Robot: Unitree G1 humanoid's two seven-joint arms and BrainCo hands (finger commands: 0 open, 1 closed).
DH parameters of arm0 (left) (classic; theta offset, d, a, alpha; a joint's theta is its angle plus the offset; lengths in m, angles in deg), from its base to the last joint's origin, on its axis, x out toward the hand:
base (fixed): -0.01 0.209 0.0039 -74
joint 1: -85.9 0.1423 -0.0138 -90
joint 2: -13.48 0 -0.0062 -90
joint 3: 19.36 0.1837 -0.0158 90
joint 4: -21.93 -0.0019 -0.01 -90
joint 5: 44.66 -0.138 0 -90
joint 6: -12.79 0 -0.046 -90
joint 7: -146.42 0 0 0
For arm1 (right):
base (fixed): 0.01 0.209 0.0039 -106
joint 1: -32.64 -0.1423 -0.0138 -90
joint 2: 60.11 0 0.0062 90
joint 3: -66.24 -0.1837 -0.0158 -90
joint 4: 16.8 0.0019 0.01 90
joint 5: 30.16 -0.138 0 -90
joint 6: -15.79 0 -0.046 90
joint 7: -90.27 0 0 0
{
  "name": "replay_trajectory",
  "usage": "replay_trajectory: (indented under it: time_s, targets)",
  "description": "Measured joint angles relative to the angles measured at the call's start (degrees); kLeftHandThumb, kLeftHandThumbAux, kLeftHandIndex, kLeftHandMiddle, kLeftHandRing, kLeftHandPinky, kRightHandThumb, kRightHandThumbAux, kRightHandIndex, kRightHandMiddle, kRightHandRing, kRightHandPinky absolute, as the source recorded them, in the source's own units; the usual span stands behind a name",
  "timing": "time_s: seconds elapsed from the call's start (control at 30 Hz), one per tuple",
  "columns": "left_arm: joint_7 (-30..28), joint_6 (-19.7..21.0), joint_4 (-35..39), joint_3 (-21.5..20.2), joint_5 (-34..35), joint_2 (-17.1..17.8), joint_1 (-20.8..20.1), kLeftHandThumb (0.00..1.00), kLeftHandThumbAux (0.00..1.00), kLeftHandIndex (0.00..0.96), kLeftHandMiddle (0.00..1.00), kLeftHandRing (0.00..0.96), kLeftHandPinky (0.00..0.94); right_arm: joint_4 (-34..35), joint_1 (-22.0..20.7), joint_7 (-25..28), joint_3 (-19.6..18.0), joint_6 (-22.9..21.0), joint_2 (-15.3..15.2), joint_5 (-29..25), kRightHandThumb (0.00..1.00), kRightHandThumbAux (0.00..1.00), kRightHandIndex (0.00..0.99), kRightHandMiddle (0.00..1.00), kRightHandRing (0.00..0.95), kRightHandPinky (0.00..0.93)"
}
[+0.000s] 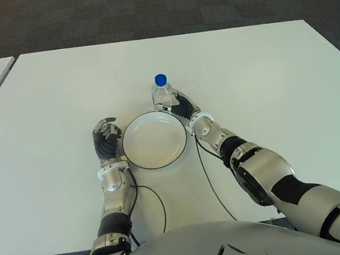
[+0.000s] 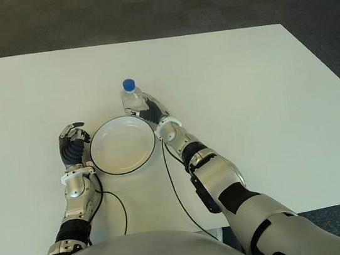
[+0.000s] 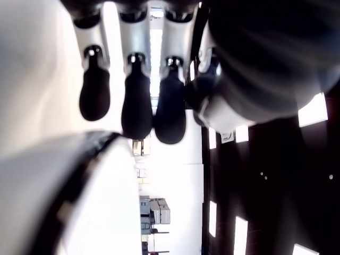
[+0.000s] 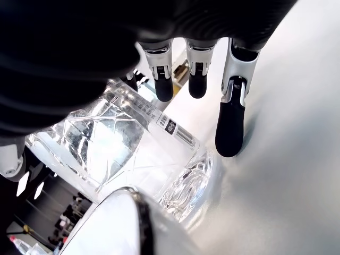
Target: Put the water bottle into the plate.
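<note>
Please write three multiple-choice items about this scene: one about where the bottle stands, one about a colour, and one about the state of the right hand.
1. Where does the clear plastic water bottle stand?
A. inside the plate
B. on the white table, just beyond the plate's far rim
C. at the table's right edge

2. What colour is the bottle's cap?
A. red
B. white
C. blue

3. What is the right hand doing?
A. it is at the bottle, fingers extended alongside it
B. it is lying in the plate
C. it is holding a pen

Answers:
1 B, since the round white plate with a dark rim has nothing in it and the bottle stands upright behind it.
2 C, as both eye views show.
3 A, as the right wrist view shows.

The left hand shows left of the plate.
</note>
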Motion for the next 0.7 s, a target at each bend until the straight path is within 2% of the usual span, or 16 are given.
replay_trajectory:
  time_s: [0.47, 0.7]
  targets:
    - [-0.03, -0.47, -0.21, -0.02, 0.43, -0.07, -0.03, 0.692, 0.715, 0.436, 0.701, 0.68, 0.662, 0.13, -0.04, 0.82, -0.23, -0.11, 0.04, -0.22, 0.437, 0.352, 0.0, 0.0, 0.0, 0.0]
    - [-0.01, -0.22, -0.2, 0.23, 0.0, -0.06, -0.03, 0.692, 0.715, 0.436, 0.702, 0.684, 0.671, 0.07, -1.62, 2.4, -0.57, -1.24, 0.55, -0.76, 0.455, 0.349, 0.0, 0.0, 0.0, 0.009]
